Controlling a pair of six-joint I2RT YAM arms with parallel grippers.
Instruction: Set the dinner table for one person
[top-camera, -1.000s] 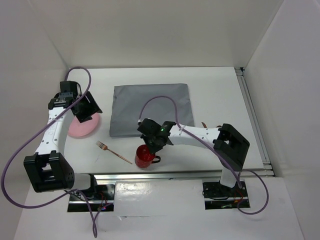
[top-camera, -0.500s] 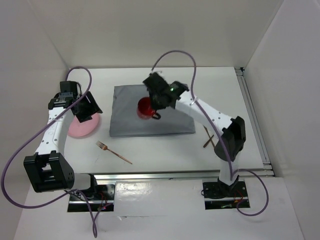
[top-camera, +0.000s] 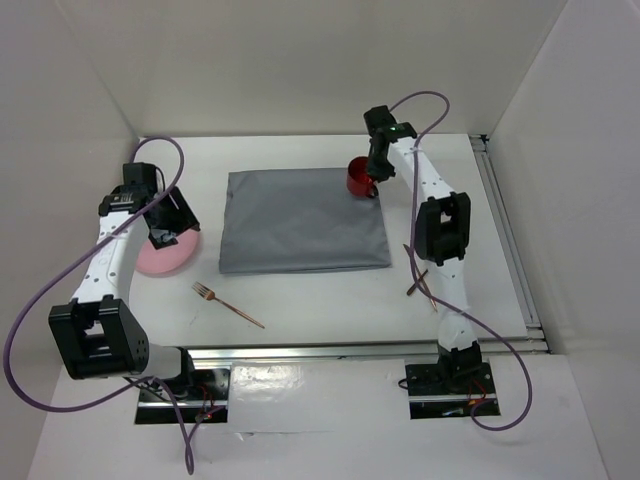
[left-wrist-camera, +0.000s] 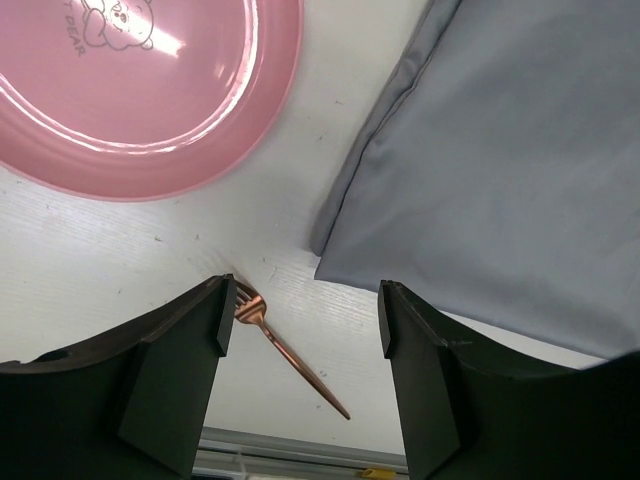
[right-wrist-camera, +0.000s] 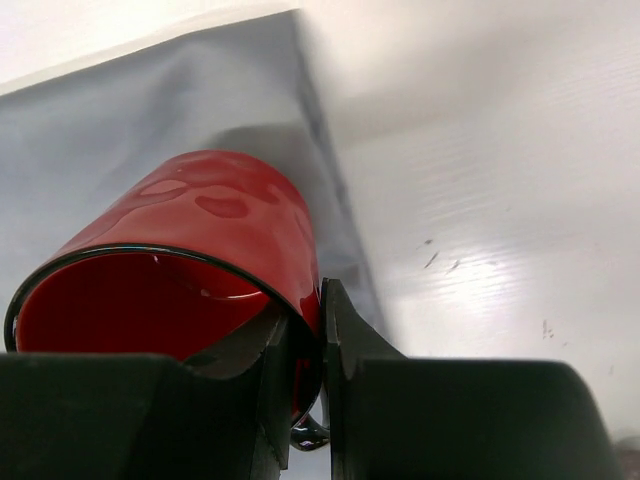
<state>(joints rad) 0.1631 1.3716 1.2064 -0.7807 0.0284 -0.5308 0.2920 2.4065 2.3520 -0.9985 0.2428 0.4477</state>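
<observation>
My right claw (right-wrist-camera: 303, 345), clamped on the rim of the red mug (right-wrist-camera: 210, 230), has carried it from the near side to the far right corner of the grey cloth (top-camera: 300, 220); judged remaining: lowering and release.

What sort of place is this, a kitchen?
Probably a robot test booth, not a home: plain white walls enclose a white table, a left arm and right arm are bolted at its near edge, with just a plate, cutlery, mug and cloth.

Left tool (left-wrist-camera: 305, 300) agape, right tool (right-wrist-camera: 312, 325) clenched
</observation>
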